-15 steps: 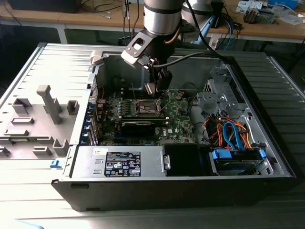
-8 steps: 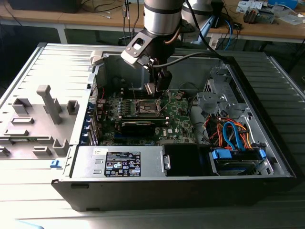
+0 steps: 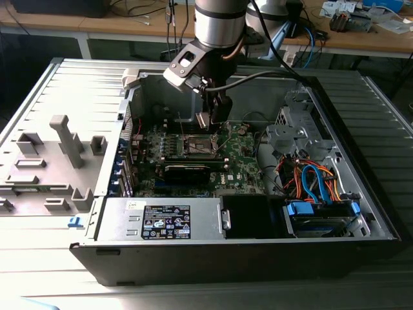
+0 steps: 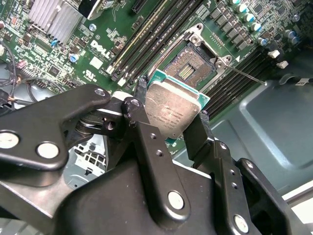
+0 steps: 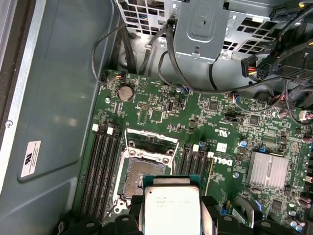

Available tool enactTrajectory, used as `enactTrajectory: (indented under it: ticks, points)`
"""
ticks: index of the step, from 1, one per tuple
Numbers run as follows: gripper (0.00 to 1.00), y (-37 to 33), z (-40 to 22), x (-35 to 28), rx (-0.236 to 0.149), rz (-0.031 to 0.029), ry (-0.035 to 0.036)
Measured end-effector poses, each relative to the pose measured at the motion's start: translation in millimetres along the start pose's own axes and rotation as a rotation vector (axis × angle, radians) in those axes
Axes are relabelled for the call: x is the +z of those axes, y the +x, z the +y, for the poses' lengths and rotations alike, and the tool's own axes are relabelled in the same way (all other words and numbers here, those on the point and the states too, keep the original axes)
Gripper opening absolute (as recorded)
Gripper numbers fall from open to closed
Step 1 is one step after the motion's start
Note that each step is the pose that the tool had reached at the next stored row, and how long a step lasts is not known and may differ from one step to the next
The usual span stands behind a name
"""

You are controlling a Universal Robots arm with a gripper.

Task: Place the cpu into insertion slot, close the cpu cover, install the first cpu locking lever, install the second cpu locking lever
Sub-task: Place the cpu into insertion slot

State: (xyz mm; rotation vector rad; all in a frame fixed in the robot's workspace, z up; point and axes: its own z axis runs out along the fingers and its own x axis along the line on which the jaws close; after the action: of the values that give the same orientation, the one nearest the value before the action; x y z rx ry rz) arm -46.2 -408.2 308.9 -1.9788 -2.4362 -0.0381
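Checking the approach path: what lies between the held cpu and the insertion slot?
Nothing in the way. In the second wrist view the cpu, clamped in the gripper, hangs near the open insertion slot; just the slot's own metal rim lies between them.

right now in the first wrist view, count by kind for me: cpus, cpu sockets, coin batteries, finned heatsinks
cpu: 1, gripped in the pincer
insertion slot: 1, nothing seated in it
coin battery: 1
finned heatsink: 1
total: 4
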Motion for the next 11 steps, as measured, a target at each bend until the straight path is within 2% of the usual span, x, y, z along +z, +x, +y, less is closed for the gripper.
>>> enactTrajectory:
  ticks: [11]
  points:
    - [0.55,0.0,0.0,0.3,0.022,-0.0004,-0.0004]
